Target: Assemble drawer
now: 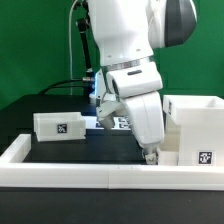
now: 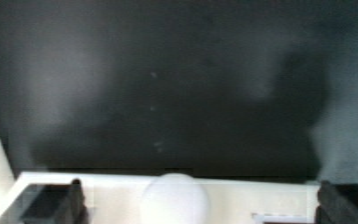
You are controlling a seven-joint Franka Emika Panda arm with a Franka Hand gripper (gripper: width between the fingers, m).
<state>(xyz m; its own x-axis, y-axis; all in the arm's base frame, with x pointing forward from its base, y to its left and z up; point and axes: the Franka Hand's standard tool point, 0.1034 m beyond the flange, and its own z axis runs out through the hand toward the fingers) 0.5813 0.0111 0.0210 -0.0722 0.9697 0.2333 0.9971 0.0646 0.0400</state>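
1. One step seems in hand, as I judge it: pushing a drawer part into the case. My end effector (image 1: 150,151) hangs low in the lower middle of the exterior view. It is close above the table (image 1: 85,149), just behind the rail (image 1: 90,172) and just beside the case (image 1: 195,125).
2. It stands wide. In the wrist view my fingers (image 2: 51,205) sit far apart with dark table beyond them, and they grip nothing. A rounded white shape (image 2: 172,195) shows between them; I cannot tell what it is.
3. The case stands at the exterior view's right, mid-height, with its open top upward and a tag on its near face. One tray (image 1: 60,125) lies at the exterior view's left, mid-height, well apart from me and from the case.
4. The next move, I judge, calls for pushing the drawer further into the case with open fingers. A tilted push would likely make the part bind on entering the case.
5. Counted: one case, two trays in view (one partly in the case), one rail, and one marker board (image 1: 120,121) partly seen behind my arm.
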